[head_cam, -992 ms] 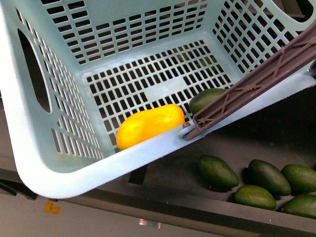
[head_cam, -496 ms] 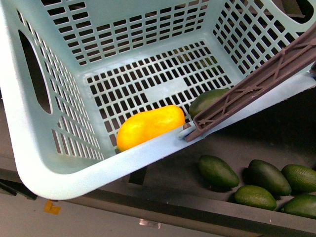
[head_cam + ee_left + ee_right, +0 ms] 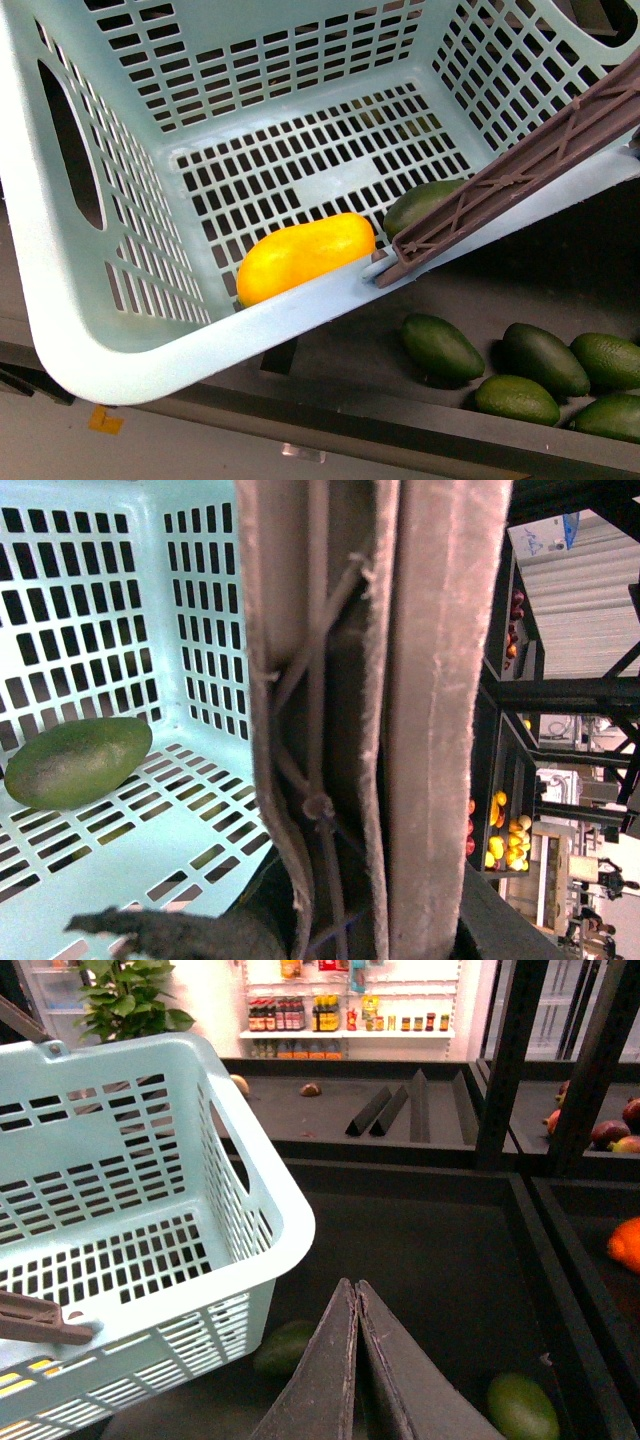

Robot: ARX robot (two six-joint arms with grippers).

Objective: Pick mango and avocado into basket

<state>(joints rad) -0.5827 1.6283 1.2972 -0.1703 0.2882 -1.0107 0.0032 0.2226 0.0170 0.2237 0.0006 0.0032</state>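
1. the basket (image 3: pixel 150 350) hangs tilted over the bench's near edge, its handle (image 3: pixel 520 170) lying across the right rim.
2. the mango (image 3: pixel 305 256) rests on the slotted floor against the near wall.
3. the avocado (image 3: pixel 420 205) lies just beside it, partly under the handle; the left wrist view shows it (image 3: pixel 78 762) on the floor too.
4. the left gripper: that camera is filled by the handle (image 3: pixel 370 700), so i cannot tell its fingers.
5. the right gripper (image 3: pixel 355 1305) has its fingers pressed together, holding nothing, over the dark bench beside the basket (image 3: pixel 270 1200).
6. loose avocados (image 3: pixel 520 370) sit on the bench below the basket.
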